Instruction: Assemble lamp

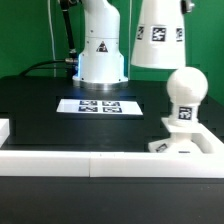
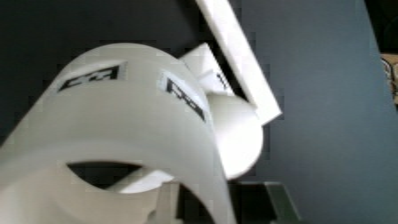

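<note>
White pedestal: we see the robot pedestal [image 1: 101, 48] with its triangle sticker at the back of the black table [image 1: 40, 105].
Marker board: it lies flat [image 1: 99, 105] just in front of the pedestal.
Barrier: a white rail [image 1: 90, 166] runs along the near edge.
Bulb: round, on its stem [image 1: 184, 95], standing upright on the base [image 1: 187, 146] at the exterior view's right.
Shade: tapered, tagged [image 1: 159, 34] [image 2: 134, 130], held aloft above the bulb.
Gripper: the jaws are nearly shut, gripping the shade.
</note>
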Robot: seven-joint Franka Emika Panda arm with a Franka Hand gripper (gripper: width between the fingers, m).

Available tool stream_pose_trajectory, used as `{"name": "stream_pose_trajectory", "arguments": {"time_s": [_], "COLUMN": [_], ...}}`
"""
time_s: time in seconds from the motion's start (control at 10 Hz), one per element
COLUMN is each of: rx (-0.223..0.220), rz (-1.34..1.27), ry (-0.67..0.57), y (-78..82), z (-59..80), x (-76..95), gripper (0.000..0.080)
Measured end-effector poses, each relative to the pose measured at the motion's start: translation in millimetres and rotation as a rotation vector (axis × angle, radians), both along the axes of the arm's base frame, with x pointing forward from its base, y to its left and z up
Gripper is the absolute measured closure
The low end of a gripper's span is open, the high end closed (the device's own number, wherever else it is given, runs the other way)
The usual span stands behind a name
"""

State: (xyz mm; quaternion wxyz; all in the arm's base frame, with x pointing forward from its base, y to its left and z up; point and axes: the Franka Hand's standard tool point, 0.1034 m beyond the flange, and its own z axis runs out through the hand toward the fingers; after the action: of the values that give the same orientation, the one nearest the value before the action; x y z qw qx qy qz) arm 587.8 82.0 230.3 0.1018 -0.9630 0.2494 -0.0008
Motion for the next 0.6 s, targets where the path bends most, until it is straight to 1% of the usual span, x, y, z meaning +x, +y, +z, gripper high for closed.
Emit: {"name": "stream_pose_trajectory", "arguments": {"time_s": [0.2, 0.3, 0.5, 0.6], "rx": [0.004, 0.003, 0.001, -0.002], "rz": [-0.018, -0.025, -0.020, -0.019], "ry": [0.016, 0.017, 0.026, 0.027], "y": [8.8, 14.3, 22.5, 26.3], "z": [5.8, 5.6, -0.9, -7.2], "x": [13.6, 18.6, 18.6, 19.3], "gripper": [0.0755, 0.0755, 0.0755, 0.0755]}}
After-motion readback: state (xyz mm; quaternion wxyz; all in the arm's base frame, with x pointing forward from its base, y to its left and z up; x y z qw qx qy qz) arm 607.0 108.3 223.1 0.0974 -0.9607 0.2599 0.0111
